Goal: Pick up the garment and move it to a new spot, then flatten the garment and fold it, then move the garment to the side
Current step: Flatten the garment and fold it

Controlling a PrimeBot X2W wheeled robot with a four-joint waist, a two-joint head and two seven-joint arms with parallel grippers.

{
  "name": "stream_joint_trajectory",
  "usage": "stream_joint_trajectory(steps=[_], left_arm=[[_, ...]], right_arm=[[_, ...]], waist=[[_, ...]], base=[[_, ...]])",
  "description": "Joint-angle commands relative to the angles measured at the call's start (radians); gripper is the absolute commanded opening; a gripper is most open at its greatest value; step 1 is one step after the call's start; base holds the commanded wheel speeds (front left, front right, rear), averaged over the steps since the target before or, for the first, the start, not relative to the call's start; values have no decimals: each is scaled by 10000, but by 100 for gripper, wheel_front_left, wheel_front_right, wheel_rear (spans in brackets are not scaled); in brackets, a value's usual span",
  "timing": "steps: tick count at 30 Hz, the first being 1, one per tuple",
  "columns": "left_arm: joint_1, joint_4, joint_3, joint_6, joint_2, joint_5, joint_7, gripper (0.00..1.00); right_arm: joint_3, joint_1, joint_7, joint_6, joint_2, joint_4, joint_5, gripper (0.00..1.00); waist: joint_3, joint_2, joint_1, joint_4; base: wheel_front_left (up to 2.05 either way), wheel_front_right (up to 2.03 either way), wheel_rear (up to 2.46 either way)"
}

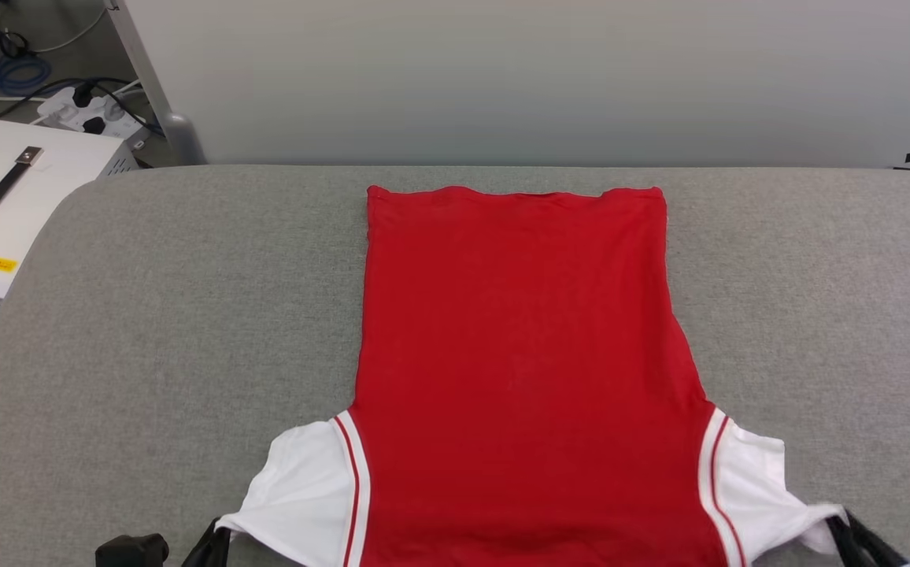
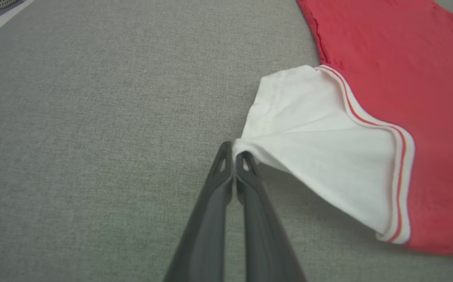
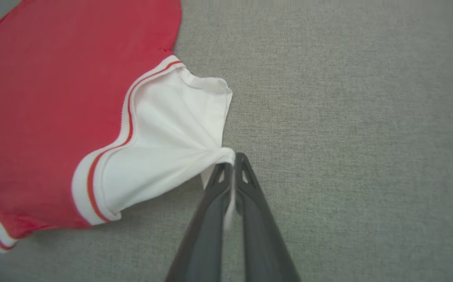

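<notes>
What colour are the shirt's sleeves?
The sleeves are white with red-and-white striped trim, clearest in the left wrist view.

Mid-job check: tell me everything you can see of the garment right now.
The garment is a red jersey of thin, soft-looking knit, lying spread and mostly flat on the grey cloth-covered table, plain red face up, hem at the far side. Its white short sleeves carry red-white striped trim. The left gripper is shut on the tip of the left sleeve, the right gripper on the right sleeve; both sleeves are pulled outward into taut creases, slightly lifted.
</notes>
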Motion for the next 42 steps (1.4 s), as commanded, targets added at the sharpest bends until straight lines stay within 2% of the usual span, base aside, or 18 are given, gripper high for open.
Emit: stream_joint_trajectory(steps=[1,9,15,18,24,29,36,40,42], left_arm=[[-49,-43,106,-38,-37,157,-59,0],[-458,-350,431,-192,-490,814,-59,0],[-974,-802,628,-228,-826,1437,-59,0],[-1308,-1035,708,-295,-1010,1752,-59,0],[-1743,-1533,874,-458,-1604,2369,-59,0],[-2019,-1707,1053,-710,-2047,2842,-59,0],[-2435,-1922,1357,-1129,-2581,3408,-59,0],[-2605,-2039,1550,-1294,-2875,3672,-59,0],[-2675,-2063,1624,-1404,-3028,3785,-59,0]], right_arm=[[-344,-37,-62,-17,63,-226,-191,100],[-1848,-902,242,-17,7,-2141,-897,100],[-2330,-2914,1274,-17,-793,-3493,-1029,100],[-2302,-4268,1873,-17,-1187,-3733,-967,100],[-1523,-7417,3790,-17,-1976,-2653,-603,100],[-158,-9462,6504,-17,-2667,-1163,6,100],[809,-11512,10228,-17,-2792,456,942,100],[983,-12369,11490,-17,-2769,1039,509,100],[1010,-12711,11657,-17,-2706,1175,280,100]], waist=[[57,-1,1,47],[540,-1,1,325],[1348,-1,1,832],[1863,-1,1,1196],[3008,-1,1,1871],[3835,-1,1,2358],[4957,-1,1,2869],[5527,-1,1,3131],[5797,-1,1,3266]], base=[[0,0,0],[0,0,0],[0,0,0],[0,0,0],[0,0,0],[0,0,0],[0,0,0],[0,0,0],[0,0,0]])
